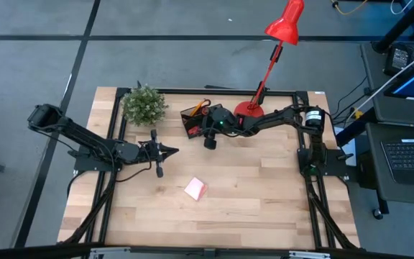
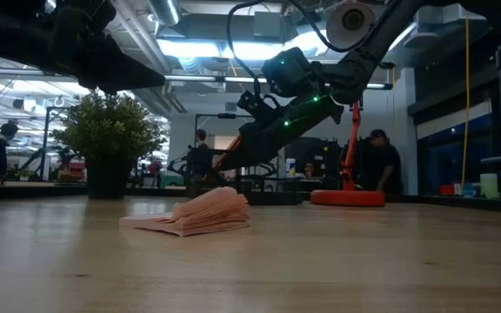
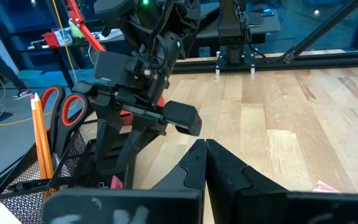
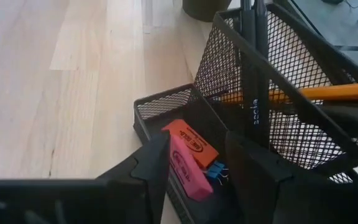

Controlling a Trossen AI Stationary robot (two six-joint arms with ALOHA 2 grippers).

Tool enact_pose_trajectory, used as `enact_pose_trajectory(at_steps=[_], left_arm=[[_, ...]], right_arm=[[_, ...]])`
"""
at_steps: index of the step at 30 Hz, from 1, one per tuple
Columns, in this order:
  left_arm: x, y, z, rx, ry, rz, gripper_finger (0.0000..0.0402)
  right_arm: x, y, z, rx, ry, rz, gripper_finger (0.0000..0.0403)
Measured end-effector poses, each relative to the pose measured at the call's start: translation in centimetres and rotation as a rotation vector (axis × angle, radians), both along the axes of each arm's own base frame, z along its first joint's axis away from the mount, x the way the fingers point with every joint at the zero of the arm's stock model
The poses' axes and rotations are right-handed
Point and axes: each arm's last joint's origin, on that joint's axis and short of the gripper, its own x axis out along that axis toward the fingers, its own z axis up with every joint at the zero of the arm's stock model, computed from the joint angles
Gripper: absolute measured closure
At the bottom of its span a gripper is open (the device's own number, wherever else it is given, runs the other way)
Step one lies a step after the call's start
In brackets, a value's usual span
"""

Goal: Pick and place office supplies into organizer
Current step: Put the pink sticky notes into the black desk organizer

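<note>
The black mesh organizer [image 1: 191, 124] stands at the table's far middle. Its tall compartment [image 4: 272, 81] holds black pens [image 4: 253, 93], orange pencils [image 3: 40, 137] and red-handled scissors [image 3: 61, 109]. Its low compartment holds a pink block [image 4: 188, 168] and an orange block [image 4: 191, 143]. My right gripper [image 4: 197, 149] is open and empty, with its fingers just above the low compartment; it also shows in the high view [image 1: 205, 133]. My left gripper [image 1: 172, 151] is shut and empty, to the left of the table's middle and above the table. A pinkish-white note pad [image 1: 195, 188] lies flat on the table.
A red desk lamp has its round base [image 1: 249, 109] just right of the organizer. A green potted plant [image 1: 144, 105] stands at the far left. The two grippers are close together near the organizer. Bare wood lies around the note pad [image 2: 200, 213].
</note>
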Motion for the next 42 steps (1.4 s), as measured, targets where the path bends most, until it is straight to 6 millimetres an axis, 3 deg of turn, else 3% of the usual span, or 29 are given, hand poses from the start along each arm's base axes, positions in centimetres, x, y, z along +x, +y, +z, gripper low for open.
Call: enact_pose_trajectory(at_steps=[5,12,18,32,42], left_arm=[[0.0,0.0,0.0,0.001,0.001,0.0,0.0397],[0.0,0.0,-0.1,0.01,0.008,-0.001,0.04],[0.0,0.0,-0.1,0.01,0.009,-0.001,0.0398],[0.0,-0.1,-0.1,0.002,0.011,-0.043,0.04],[0.0,-0.1,-0.1,0.003,0.011,-0.043,0.04]], right_arm=[[0.1,1.1,1.3,-0.011,-0.02,0.028,0.0246],[-0.9,3.5,5.7,-0.018,-0.056,0.084,0.0248],[-1.8,6.3,7.8,-0.025,-0.037,0.159,0.0248],[-2.7,15.3,7.1,-0.091,0.091,0.449,0.0296],[-3.3,20.0,7.6,-0.061,0.079,0.552,0.027]])
